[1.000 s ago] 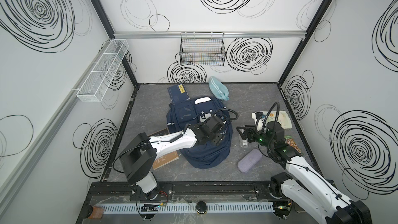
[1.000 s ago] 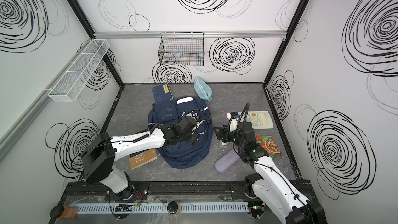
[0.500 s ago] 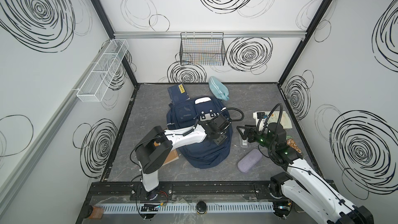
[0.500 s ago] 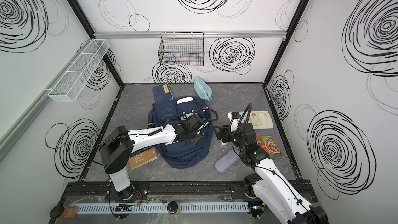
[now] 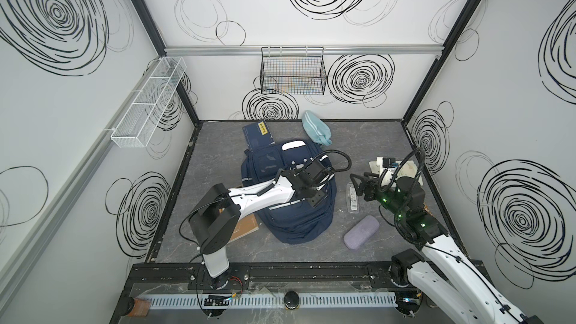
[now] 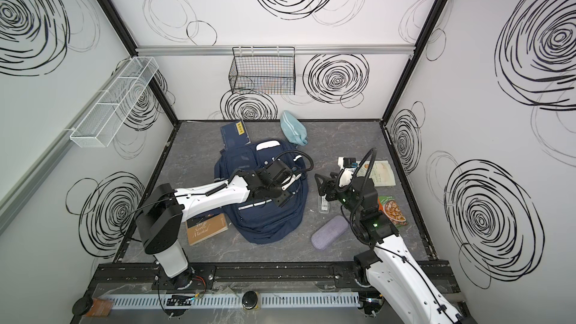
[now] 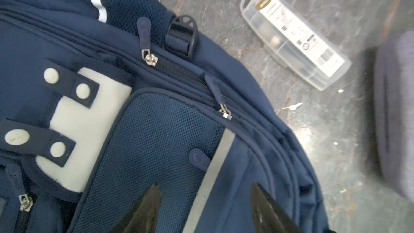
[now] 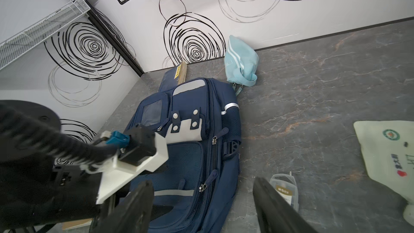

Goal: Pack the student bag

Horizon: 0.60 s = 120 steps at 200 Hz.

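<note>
At the middle of the grey surface (image 5: 218, 157) the student bag (image 5: 296, 222) lies face up. In both top views its long axis runs close to the 12-to-6 o'clock line, with the rounded end toward 6 o'clock. The left arm (image 5: 265, 191) reaches in from 9 o'clock, and the left jaws hang over the bag's 3 o'clock half. In the left wrist view their two dark fingertips (image 7: 145, 209) stand apart with nothing between them, above the mesh pocket (image 7: 156, 142) and a silver stripe (image 7: 215, 175). The zip slider (image 7: 225, 113) and a second slider (image 7: 147, 58) sit on a track that follows the bag's 3 o'clock edge, so they lie toward 3 o'clock from the left jaws. The teeth between them look meshed, and I judge the compartment not yet opened. The right jaws are also spread wide and empty, with a fingertip (image 8: 139, 198) showing in the right wrist view. They hover off the bag above a clear plastic case (image 5: 352, 197) that lies just beside its 3 o'clock edge. The left arm is the nearer to the zip, and a pull along the track would run along the bag's length, not across it.
</note>
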### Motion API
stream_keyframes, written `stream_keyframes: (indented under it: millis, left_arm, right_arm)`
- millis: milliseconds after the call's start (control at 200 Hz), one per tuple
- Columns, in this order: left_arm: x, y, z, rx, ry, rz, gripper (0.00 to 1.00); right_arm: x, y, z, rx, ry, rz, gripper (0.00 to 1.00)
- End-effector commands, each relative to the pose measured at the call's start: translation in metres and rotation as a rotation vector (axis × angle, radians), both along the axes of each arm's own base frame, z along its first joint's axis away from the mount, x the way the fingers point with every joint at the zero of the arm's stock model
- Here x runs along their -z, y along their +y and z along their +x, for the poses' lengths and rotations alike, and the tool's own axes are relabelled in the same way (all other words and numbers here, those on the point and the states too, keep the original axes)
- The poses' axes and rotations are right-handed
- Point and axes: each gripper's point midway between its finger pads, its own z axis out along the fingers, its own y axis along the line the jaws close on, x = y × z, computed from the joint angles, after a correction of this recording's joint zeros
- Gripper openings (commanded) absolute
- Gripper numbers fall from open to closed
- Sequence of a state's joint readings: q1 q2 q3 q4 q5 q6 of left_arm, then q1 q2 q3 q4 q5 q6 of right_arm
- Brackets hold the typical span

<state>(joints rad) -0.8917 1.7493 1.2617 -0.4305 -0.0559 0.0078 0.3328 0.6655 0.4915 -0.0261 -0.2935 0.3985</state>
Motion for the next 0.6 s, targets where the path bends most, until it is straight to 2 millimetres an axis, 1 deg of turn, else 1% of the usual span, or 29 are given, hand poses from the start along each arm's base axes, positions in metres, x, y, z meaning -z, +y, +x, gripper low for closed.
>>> stream_keyframes:
  millis: [0, 115, 255, 420, 485, 595]
  left_arm:
    - [0.005, -0.011, -0.014, 0.046, 0.025, -0.027, 0.69]
    - [0.025, -0.004, -0.009, 0.017, 0.035, 0.049, 0.68]
    - [0.037, -0.007, -0.011, 0.039, 0.011, 0.090, 0.69]
    - [0.052, 0.002, -0.005, 0.017, -0.033, 0.176, 0.67]
    - [0.052, 0.005, -0.004, 0.015, -0.047, 0.190, 0.63]
    - [0.048, 0.008, -0.001, 0.008, -0.075, 0.198, 0.51]
  right_arm:
    - [-0.018, -0.010, 0.006, 0.048, -0.069, -0.036, 0.75]
    - [-0.021, -0.012, 0.007, 0.047, -0.085, -0.050, 0.76]
    - [-0.024, -0.013, 0.009, 0.048, -0.097, -0.070, 0.77]
    - [-0.024, -0.014, 0.008, 0.051, -0.095, -0.070, 0.78]
    - [-0.023, -0.014, 0.009, 0.051, -0.093, -0.069, 0.78]
    - [-0.023, -0.014, 0.009, 0.052, -0.091, -0.069, 0.78]
